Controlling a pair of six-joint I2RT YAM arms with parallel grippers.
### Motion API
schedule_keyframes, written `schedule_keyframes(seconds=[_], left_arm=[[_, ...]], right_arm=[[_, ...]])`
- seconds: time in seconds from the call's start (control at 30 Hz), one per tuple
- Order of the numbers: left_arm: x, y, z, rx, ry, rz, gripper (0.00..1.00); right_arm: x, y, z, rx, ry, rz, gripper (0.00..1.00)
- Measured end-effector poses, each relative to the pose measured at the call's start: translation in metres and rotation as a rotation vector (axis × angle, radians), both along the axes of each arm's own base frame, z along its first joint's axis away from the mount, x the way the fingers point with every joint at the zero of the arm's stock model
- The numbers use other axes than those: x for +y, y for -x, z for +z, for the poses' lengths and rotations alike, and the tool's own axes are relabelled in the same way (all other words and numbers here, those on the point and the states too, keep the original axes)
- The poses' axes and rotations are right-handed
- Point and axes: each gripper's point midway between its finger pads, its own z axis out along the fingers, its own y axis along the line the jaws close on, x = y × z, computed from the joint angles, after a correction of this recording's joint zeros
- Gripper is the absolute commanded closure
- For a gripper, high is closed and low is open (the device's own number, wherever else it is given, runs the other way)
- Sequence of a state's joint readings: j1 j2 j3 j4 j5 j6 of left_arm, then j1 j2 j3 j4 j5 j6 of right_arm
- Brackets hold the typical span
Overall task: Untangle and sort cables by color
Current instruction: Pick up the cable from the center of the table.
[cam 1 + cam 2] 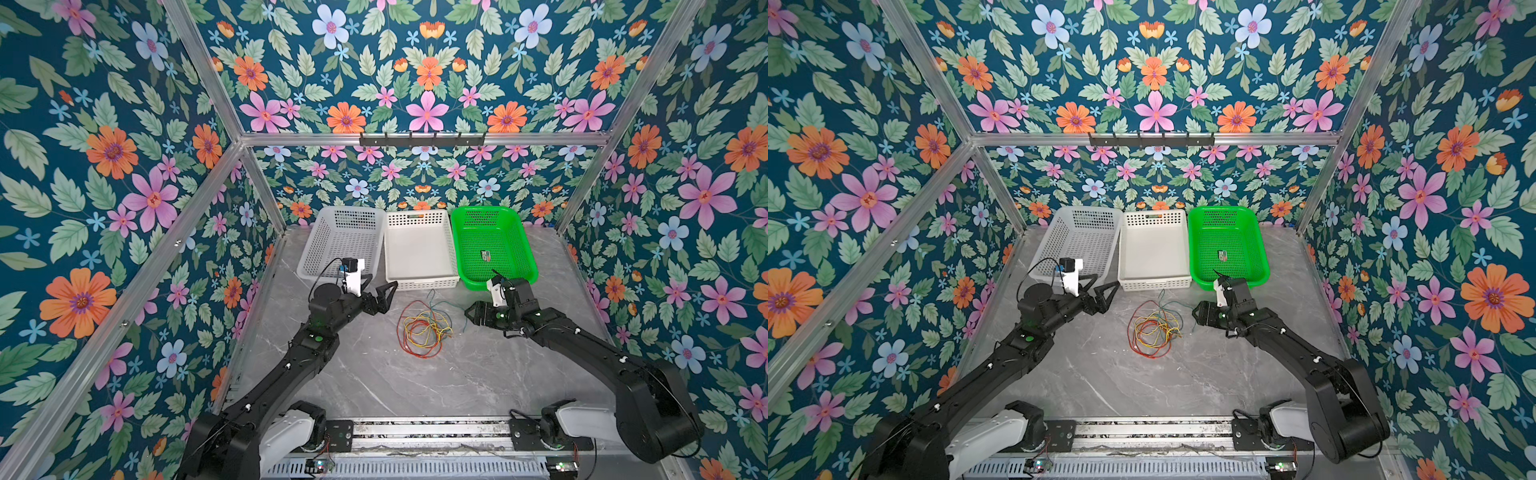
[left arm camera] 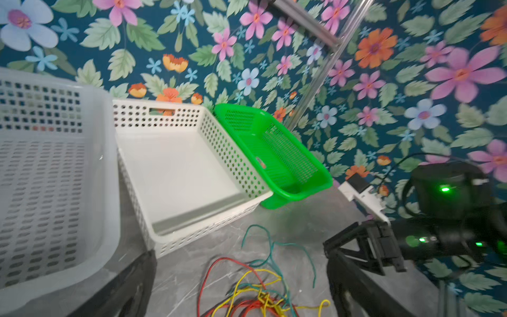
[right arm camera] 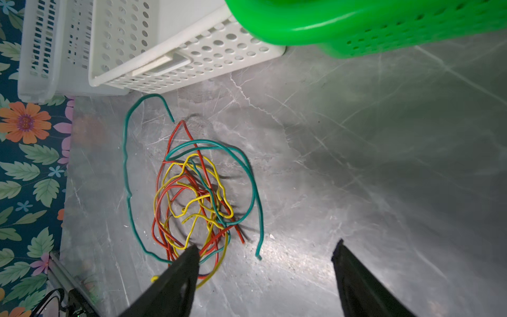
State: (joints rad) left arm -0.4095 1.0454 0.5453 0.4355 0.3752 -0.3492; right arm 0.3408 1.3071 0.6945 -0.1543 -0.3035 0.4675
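tangled red, yellow and teal cables (image 1: 424, 328) lie on grey marble desk (image 1: 374, 374); left tool (image 1: 382, 283) wide, empty; right tool (image 3: 266, 249) parted, empty, near them.

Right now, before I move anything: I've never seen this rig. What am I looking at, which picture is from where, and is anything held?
Two black robot arms, each ending in a two-finger gripper, reach over a grey table. Two pictures look down from overhead; two come from wrist cameras. The cables, red, yellow and teal, lie tangled mid-table. Behind stand a clear basket, a white basket and a green basket. The left gripper and the right gripper are open, holding nothing; the right is beside the tangle.
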Motion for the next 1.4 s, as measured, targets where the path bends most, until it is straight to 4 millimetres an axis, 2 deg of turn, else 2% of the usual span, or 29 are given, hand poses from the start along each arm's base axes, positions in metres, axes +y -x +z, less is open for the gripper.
schedule_keyframes(seconds=[0.13, 0.27, 0.4, 0.57, 0.83, 1.0, 1.23, 1.33, 1.4], left_arm=[[-0.011, 0.005, -0.032, 0.057, -0.100, -0.011, 0.00], [-0.023, 0.005, -0.044, 0.072, -0.162, -0.027, 0.00], [-0.035, 0.001, -0.047, 0.068, -0.197, -0.036, 0.00], [-0.061, 0.004, -0.048, 0.063, -0.221, -0.095, 0.00], [-0.104, 0.008, -0.049, 0.032, -0.280, -0.164, 0.00], [-0.123, 0.003, -0.047, 0.013, -0.301, -0.183, 0.00], [-0.141, 0.005, -0.047, 0.003, -0.310, -0.218, 0.01], [-0.144, 0.004, -0.054, 0.004, -0.331, -0.226, 0.01], [-0.147, 0.003, -0.057, 0.004, -0.344, -0.223, 0.01]], right_arm=[[0.012, -0.002, -0.010, 0.018, 0.006, 0.032, 0.32], [0.021, -0.006, -0.021, 0.040, 0.019, 0.056, 0.40], [0.020, -0.010, -0.029, 0.053, 0.036, 0.047, 0.52], [0.021, -0.012, -0.031, 0.052, 0.035, 0.049, 0.67], [0.025, -0.011, -0.031, 0.046, 0.028, 0.069, 0.68], [0.028, -0.009, -0.035, 0.052, 0.036, 0.092, 0.69], [0.032, -0.003, -0.044, 0.078, 0.038, 0.120, 0.91], [0.034, -0.001, -0.040, 0.073, 0.033, 0.132, 0.99], [0.034, 0.000, -0.031, 0.059, 0.027, 0.135, 1.00]])
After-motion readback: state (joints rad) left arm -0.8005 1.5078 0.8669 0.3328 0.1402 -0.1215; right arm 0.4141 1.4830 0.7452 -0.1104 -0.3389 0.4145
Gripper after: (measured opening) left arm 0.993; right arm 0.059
